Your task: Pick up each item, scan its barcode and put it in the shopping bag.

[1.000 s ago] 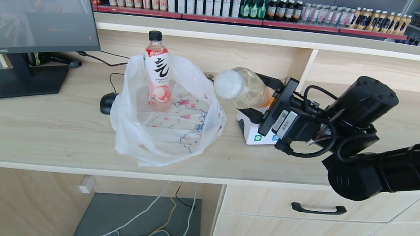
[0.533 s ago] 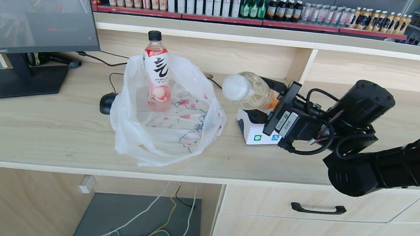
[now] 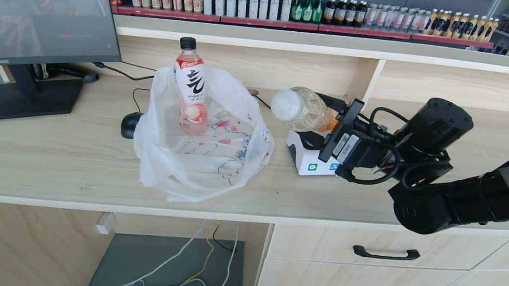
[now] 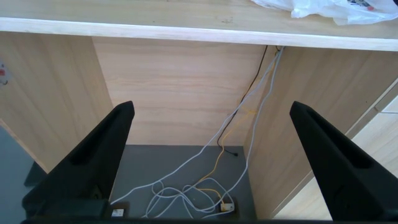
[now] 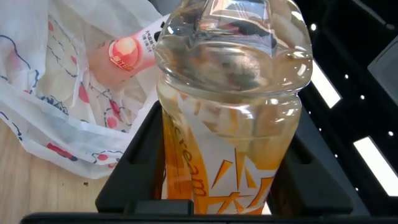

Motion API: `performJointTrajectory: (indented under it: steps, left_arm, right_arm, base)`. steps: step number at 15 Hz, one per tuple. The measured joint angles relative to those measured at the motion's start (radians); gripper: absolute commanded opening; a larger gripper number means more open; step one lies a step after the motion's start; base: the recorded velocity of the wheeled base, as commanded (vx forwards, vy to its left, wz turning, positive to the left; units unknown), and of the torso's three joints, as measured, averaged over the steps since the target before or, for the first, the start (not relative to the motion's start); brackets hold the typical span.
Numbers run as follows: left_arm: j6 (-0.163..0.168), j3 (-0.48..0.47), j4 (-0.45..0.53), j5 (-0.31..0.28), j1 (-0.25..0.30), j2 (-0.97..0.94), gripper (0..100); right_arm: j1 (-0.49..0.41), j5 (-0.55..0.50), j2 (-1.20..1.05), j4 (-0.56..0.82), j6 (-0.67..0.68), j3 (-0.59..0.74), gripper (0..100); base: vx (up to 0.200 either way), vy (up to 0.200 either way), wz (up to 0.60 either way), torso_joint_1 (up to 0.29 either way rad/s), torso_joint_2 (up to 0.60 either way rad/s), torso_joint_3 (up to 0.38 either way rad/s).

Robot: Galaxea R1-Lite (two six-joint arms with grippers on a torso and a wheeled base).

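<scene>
Clear bottle (image 3: pixel 300 109): on its side, just above the white scanner (image 3: pixel 308 158), beside the shopping bag (image 3: pixel 204 156).
Right gripper (image 3: pixel 327 114): clamped on the clear bottle at its orange label.
Pink bottle (image 3: pixel 191 91): upright inside the shopping bag, on the wooden counter (image 3: pixel 39 155).
Left gripper (image 4: pixel 211 109): fingers spread wide, below the counter edge, above floor cables (image 4: pixel 186 193).

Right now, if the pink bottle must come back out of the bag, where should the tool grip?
Probably grip the pink bottle on its upper body below the black cap, coming from above: it stands upright, top clear of the bag, lower half behind its film.
</scene>
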Motion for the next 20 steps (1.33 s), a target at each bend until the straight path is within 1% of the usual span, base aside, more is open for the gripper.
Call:
performJointTrajectory:
  steps: [14,20]
  left_arm:
    - [0.0,0.0,0.0,0.0,0.0,0.0,100]
    - [0.0,0.0,0.0,0.0,0.0,0.0,100]
  right_arm:
    - [0.004,-0.003,0.007,-0.008,0.0,-0.002,0]
    - [0.006,-0.005,-0.003,-0.02,0.027,-0.002,0]
  base:
    - [0.0,0.0,0.0,0.0,0.0,0.0]
    - [0.0,0.0,0.0,0.0,0.0,0.0]
